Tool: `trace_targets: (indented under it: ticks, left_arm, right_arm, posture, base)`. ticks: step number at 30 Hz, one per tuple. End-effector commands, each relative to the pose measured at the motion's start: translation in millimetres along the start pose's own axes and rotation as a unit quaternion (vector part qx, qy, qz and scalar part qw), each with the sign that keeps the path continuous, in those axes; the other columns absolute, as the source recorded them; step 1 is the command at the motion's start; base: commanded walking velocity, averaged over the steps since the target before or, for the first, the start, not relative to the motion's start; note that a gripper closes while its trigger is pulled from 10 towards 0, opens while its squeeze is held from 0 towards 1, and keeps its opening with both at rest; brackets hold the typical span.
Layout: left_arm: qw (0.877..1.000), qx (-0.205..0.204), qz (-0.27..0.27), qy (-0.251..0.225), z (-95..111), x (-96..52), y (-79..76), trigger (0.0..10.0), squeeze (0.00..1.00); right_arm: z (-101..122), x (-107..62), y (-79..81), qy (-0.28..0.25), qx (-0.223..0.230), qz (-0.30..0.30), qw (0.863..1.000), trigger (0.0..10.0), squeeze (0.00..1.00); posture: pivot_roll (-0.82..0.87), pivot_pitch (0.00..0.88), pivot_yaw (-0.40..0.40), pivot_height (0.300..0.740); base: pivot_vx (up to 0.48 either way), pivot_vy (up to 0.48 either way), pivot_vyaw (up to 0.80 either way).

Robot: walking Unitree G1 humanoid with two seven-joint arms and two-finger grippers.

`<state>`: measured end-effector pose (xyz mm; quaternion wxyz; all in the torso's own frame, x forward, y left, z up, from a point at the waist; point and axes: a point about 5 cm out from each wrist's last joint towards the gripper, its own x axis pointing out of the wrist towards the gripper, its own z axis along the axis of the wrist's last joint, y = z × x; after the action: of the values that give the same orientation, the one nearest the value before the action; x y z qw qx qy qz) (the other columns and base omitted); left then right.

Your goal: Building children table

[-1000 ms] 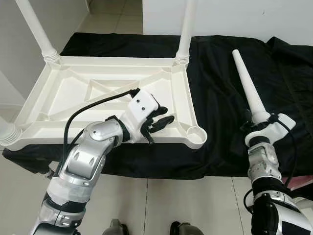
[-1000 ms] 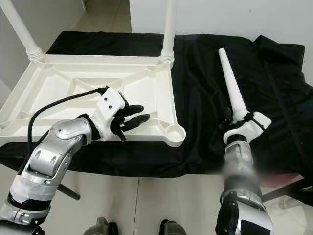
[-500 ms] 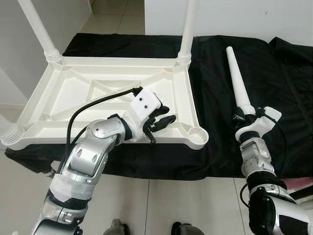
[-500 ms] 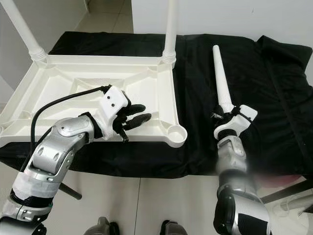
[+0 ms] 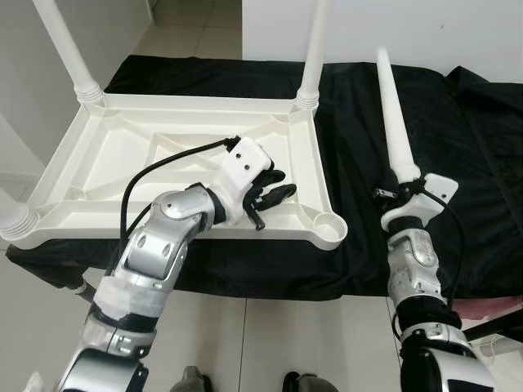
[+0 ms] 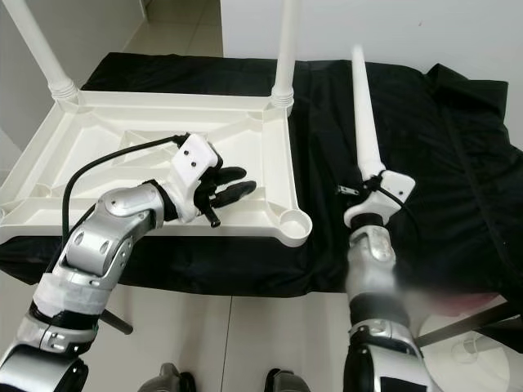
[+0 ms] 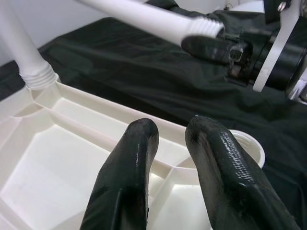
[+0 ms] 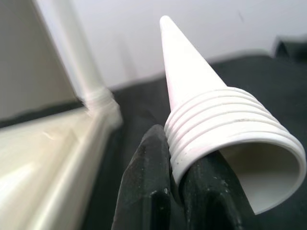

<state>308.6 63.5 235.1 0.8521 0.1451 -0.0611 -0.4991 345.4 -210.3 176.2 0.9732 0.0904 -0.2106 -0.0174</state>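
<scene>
Raised more upright, table leg [image 5: 395, 122] pinched by right end effector [image 5: 398, 193]; left end effector [image 5: 274, 184] slightly spread over tabletop [image 5: 114, 155].

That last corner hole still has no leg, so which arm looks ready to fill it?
Probably the right: its gripper already holds the loose leg near the empty socket. The left gripper hovers empty over the tabletop.

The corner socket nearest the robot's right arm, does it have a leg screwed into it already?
No, that socket on the upturned table top is an open ring, and the loose leg is in the right gripper.
</scene>
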Motion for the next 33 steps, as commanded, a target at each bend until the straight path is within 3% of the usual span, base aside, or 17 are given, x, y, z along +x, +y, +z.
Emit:
trace_targets:
  ticks: [1, 9, 13, 14, 16, 19, 22, 24, 26, 27, 28, 33]
  left_arm:
    - [0.998, 0.004, 0.062, 0.004, -1.7, -1.6, 9.0, 10.0, 0.0]
    - [0.995, 0.009, 0.102, -0.001, -1.0, -3.5, 23.3, 10.0, 0.0]
    - [0.997, 0.003, 0.077, -0.01, -1.3, -4.3, 19.1, 10.0, 0.0]
    - [0.998, -0.025, 0.063, -0.016, -1.8, -4.7, 19.8, 10.0, 1.0]
    - [0.997, -0.046, 0.053, -0.021, -2.0, -4.9, 20.5, 10.0, 1.0]
    - [0.997, -0.045, 0.05, -0.025, -0.8, -4.9, 21.6, 10.0, 1.0]
    - [0.998, -0.025, 0.049, -0.03, 2.6, -5.6, 23.1, 10.0, 1.0]
    - [0.998, -0.025, 0.049, -0.03, 2.6, -5.6, 23.1, 10.0, 1.0]
    - [0.997, -0.004, 0.07, -0.033, 8.1, -7.2, 31.2, 10.0, 1.0]
    - [0.996, 0.002, 0.085, -0.037, 11.5, -8.7, 36.6, 10.0, 0.4]
    - [0.995, 0.006, 0.095, -0.04, 14.3, -10.1, 40.5, 10.0, 0.0]
    - [0.993, -0.001, 0.108, -0.053, 20.5, -14.0, 47.8, 10.0, 0.0]
  right_arm:
    - [8.3, 0.2, 3.8, -0.023, -0.012, 0.011, 1.0, 10.0, 0.0]
    - [51.1, 10.4, 14.5, -0.117, -0.067, 0.015, 0.991, 10.0, 0.0]
    - [64.3, 15.4, 20.8, -0.14, -0.065, 0.03, 0.988, 10.0, 0.0]
    - [72.4, 19.7, 29.9, -0.151, -0.071, 0.058, 0.984, 10.0, 0.0]
    - [77.5, 22.2, 36.3, -0.157, -0.076, 0.077, 0.982, 10.0, 0.0]
    - [80.4, 23.4, 44.9, -0.157, -0.082, 0.106, 0.978, 10.0, 0.0]
    - [81.5, 23.3, 59.3, -0.154, -0.093, 0.156, 0.971, 10.0, 0.0]
    - [81.5, 23.3, 59.3, -0.154, -0.093, 0.156, 0.971, 10.0, 0.0]
    - [84.4, 23.1, 69.8, -0.156, -0.106, 0.19, 0.964, 10.0, 0.0]
    - [89.4, 24.3, 72.1, -0.165, -0.109, 0.194, 0.961, 10.0, 0.0]
    - [94.8, 25.7, 72.6, -0.178, -0.118, 0.19, 0.958, 10.0, 0.0]
    - [109.2, 28.6, 70.9, -0.212, -0.128, 0.164, 0.955, 10.0, 0.0]
  posture:
    - [0.01, 0.062, -0.026, 0.74]
    - [0.0, 0.066, -0.021, 0.74]
    - [-0.01, 0.066, -0.02, 0.74]
    - [-0.01, 0.073, -0.022, 0.74]
    - [-0.01, 0.073, -0.022, 0.74]
    - [-0.01, 0.075, -0.023, 0.74]
    - [-0.01, 0.079, -0.024, 0.74]
    - [-0.01, 0.079, -0.024, 0.74]
    - [-0.01, 0.084, -0.027, 0.74]
    - [0.0, 0.084, -0.028, 0.74]
    - [0.0, 0.087, -0.028, 0.74]
    - [0.0, 0.089, -0.029, 0.74]
  base:
    - [0.0, 0.0, 0.0]
    - [0.0, 0.0, 0.0]
    - [0.0, 0.0, 0.0]
    - [0.0, 0.0, 0.0]
    - [0.0, 0.0, 0.0]
    - [0.0, 0.0, 0.0]
    - [0.0, 0.0, 0.0]
    - [0.0, 0.0, 0.0]
    - [0.0, 0.0, 0.0]
    - [0.0, 0.0, 0.0]
    - [0.0, 0.0, 0.0]
    - [0.0, 0.0, 0.0]
